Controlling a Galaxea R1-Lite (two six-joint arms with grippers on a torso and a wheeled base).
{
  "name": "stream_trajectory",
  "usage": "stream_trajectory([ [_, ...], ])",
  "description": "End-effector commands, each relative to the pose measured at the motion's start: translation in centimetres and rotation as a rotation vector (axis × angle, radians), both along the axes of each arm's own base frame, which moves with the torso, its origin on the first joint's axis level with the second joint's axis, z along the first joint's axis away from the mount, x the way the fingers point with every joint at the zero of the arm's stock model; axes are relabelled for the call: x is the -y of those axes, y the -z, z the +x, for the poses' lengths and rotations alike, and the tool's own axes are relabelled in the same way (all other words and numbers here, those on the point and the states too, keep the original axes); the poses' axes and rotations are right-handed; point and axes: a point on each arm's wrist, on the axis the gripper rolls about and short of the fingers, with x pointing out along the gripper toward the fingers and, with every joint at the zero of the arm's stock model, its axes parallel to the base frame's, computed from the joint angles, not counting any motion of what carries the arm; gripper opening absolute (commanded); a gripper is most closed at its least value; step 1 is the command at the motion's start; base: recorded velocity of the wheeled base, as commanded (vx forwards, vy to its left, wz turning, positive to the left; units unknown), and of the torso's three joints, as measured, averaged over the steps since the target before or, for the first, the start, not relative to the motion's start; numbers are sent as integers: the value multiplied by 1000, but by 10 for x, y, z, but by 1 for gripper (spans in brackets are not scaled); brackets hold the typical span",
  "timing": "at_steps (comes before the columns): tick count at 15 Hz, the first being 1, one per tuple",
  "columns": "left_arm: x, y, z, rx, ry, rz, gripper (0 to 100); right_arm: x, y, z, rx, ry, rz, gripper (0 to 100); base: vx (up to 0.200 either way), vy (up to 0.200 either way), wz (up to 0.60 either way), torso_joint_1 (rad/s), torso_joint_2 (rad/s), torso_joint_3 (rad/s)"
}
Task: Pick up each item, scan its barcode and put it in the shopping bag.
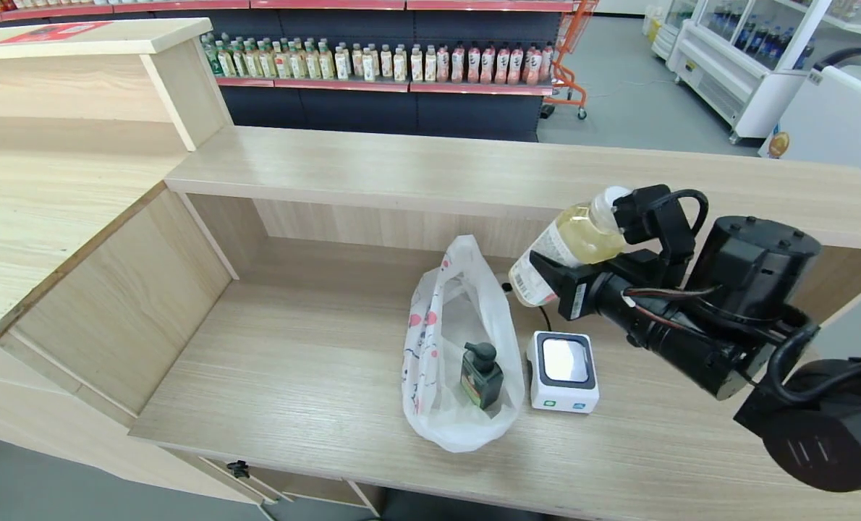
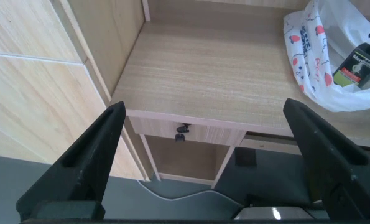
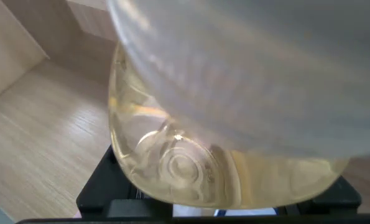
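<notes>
One clear plastic bottle of pale yellow liquid (image 1: pixel 564 242) is held tilted in the air near one white square scanner (image 1: pixel 562 370). The right gripper (image 1: pixel 604 250) clamps it, hiding part of its cap end. Just beside the scanner, one white plastic shopping bag (image 1: pixel 430 318) holds one dark green pump bottle (image 1: pixel 481 376). The left gripper (image 2: pixel 204 109), fingers spread, hangs off the near edge of the wide wooden counter (image 1: pixel 293 369).
</notes>
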Motion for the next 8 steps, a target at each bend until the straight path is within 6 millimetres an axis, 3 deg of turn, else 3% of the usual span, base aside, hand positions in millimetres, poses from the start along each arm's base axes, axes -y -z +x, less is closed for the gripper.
stream_trajectory([
  [1,0,0,0,1,0,0,100,1,13,21,-30,-4,-4,0,0,0,0,0,0,0],
  [4,0,0,0,1,0,-2,100,1,35,54,-92,-29,38,0,0,0,0,0,0,0],
  [8,0,0,0,1,0,-3,100,2,63,69,-161,-85,109,0,0,0,0,0,0,0],
])
